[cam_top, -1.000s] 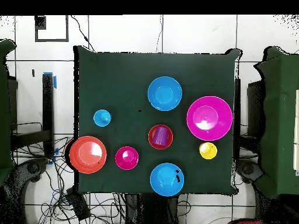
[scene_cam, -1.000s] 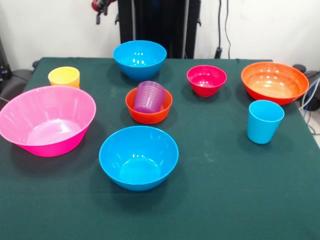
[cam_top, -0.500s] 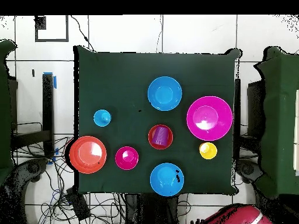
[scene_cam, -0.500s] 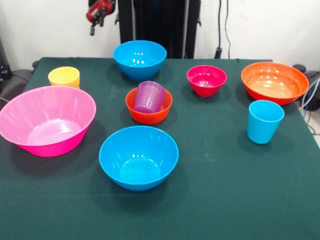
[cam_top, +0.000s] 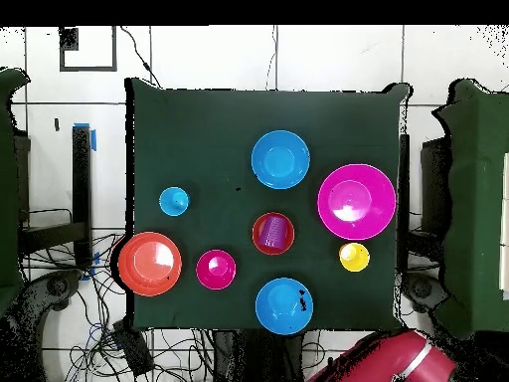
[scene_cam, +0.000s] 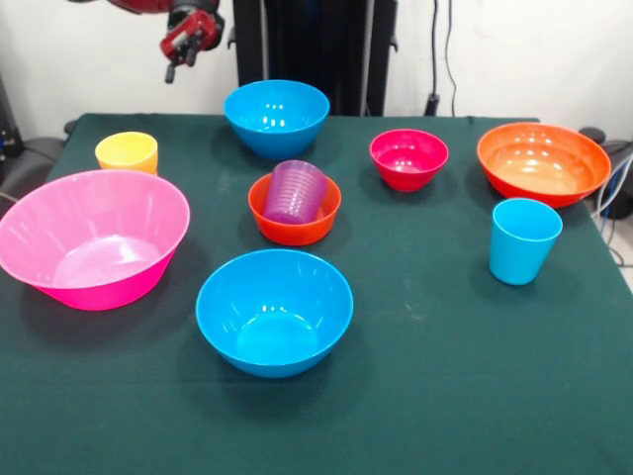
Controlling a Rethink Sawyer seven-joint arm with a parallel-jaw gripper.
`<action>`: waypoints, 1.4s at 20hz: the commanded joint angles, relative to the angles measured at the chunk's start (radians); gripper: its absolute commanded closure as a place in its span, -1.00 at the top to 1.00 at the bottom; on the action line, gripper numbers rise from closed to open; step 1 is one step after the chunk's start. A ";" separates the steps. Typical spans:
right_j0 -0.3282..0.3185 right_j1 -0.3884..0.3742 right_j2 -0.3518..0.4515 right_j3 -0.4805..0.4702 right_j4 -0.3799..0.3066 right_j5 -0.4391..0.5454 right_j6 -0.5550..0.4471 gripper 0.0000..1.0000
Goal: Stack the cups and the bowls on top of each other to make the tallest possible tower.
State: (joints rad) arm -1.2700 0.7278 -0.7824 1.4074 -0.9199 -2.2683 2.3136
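Observation:
My gripper [scene_cam: 178, 54] hangs low beyond the table's far left corner, behind the yellow cup [scene_cam: 127, 151]. It touches nothing. A ribbed purple cup [scene_cam: 295, 190] sits tilted inside the small orange bowl [scene_cam: 297, 234] at mid table. The big pink bowl [scene_cam: 94, 237] stands at the left. One blue bowl [scene_cam: 276, 116] is at the far edge, another blue bowl [scene_cam: 274, 310] nearer the front. A magenta-red bowl [scene_cam: 408, 158], a wide orange bowl [scene_cam: 543, 163] and a light blue cup [scene_cam: 523, 240] stand on the right. Every piece but the purple cup is upright.
The dark green cloth table [scene_cam: 445, 396] carries the pieces spread apart. In the overhead view the red arm [cam_top: 398, 360] shows at the bottom edge, off the table [cam_top: 199, 129]. Cables lie on the floor around the table.
The gripper has come down and to the left in the front view. More of the red arm has entered the overhead view at the bottom. The cups and bowls have not moved.

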 commanded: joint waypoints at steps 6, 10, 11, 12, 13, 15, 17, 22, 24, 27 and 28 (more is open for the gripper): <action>0.164 0.369 0.438 0.234 0.031 0.024 0.022 1.00; 0.197 0.372 0.459 0.251 0.075 0.002 0.046 1.00; 0.207 0.372 0.462 0.255 0.081 0.001 0.052 1.00; 0.206 0.377 0.459 0.262 0.102 -0.012 0.050 1.00; 0.220 0.378 0.465 0.272 0.115 -0.014 0.050 1.00; 0.226 0.386 0.464 0.286 0.144 -0.014 0.073 1.00; 0.218 0.402 0.462 0.293 0.186 -0.040 0.090 1.00; 0.231 0.422 0.468 0.304 0.240 -0.069 0.155 1.00; 0.233 0.427 0.472 0.306 0.247 -0.063 0.204 1.00; 0.256 0.423 0.482 0.312 0.238 -0.035 0.254 1.00; 0.284 0.412 0.492 0.309 0.209 -0.017 0.272 1.00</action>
State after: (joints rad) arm -1.0860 0.7282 -0.7264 1.4436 -0.4499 -2.3395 2.3235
